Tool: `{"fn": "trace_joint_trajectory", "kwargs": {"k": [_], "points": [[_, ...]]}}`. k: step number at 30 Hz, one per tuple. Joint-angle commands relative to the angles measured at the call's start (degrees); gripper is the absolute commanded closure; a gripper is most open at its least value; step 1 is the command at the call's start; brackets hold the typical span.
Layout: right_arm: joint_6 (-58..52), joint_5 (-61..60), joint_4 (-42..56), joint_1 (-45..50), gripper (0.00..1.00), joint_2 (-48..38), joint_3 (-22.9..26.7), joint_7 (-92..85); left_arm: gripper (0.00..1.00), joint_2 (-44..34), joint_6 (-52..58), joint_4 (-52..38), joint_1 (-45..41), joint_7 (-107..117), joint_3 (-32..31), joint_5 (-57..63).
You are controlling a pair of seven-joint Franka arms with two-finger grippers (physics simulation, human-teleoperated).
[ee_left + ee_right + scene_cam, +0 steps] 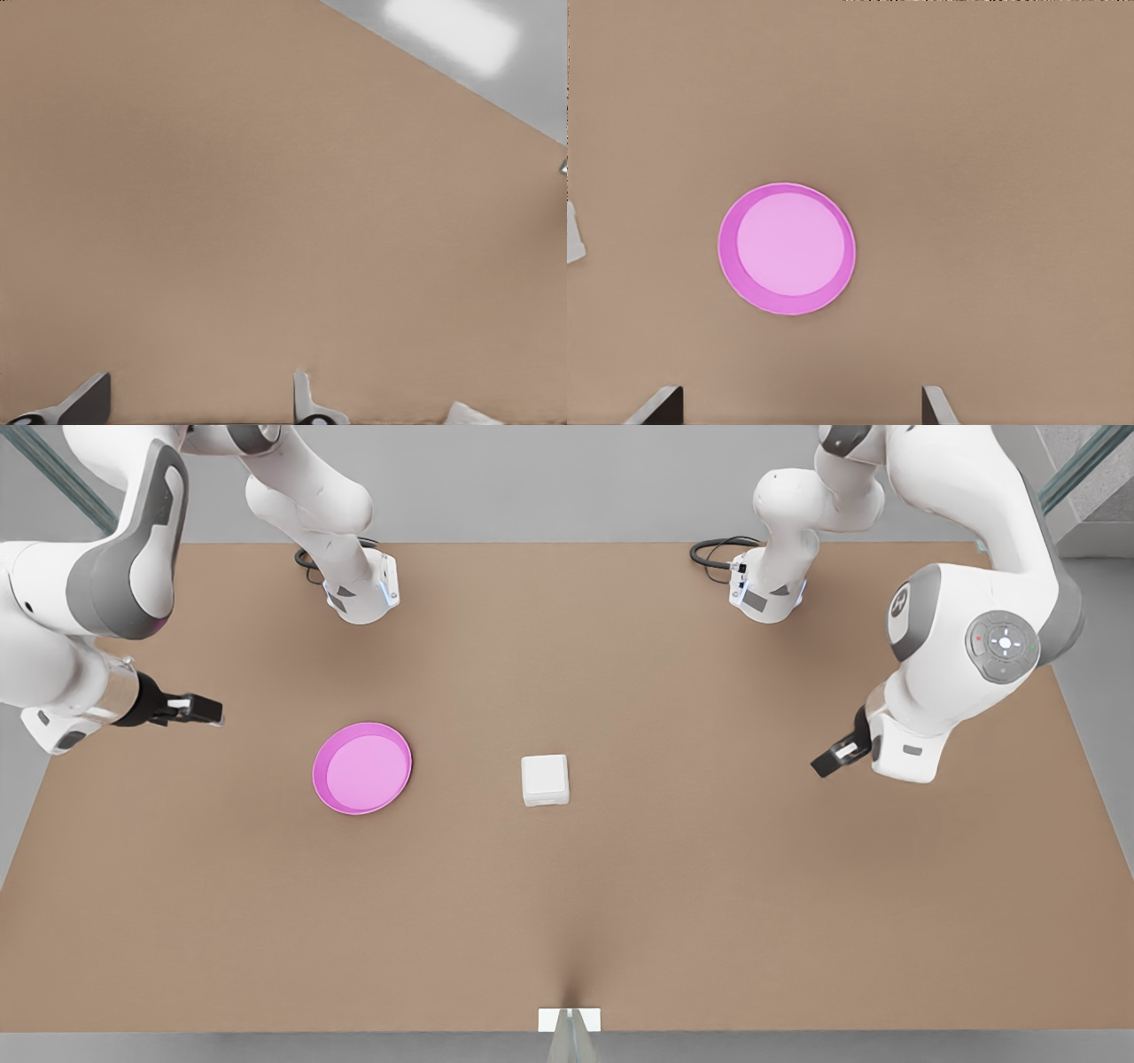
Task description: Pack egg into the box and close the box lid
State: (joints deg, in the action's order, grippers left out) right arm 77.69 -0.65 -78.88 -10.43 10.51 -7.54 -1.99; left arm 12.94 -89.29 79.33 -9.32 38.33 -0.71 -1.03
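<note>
Box (545, 779): white, lid down, in the middle of the brown desk (709, 886).
Plate (362, 768): pink, near the box, bare.
Right hand (197, 709): fingers wide apart, holds nothing, near the plate.
Left hand (831, 760): fingers wide apart, holds nothing, across from the box.

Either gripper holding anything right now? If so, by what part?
Nothing held. The right gripper, near the pink plate, and the left gripper, toward the box, both hang open over the table.
</note>
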Motion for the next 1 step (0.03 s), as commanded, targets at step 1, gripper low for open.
{"fn": "trace_joint_trajectory", "kwargs": {"k": [1], "points": [[0.88, 0.04, 1.62, 0.32, 0.0, 1.0, -0.29, -1.79, 0.0, -0.02, 3.06, -0.05, 0.09, -39.73, 0.01, -1.25]]}}
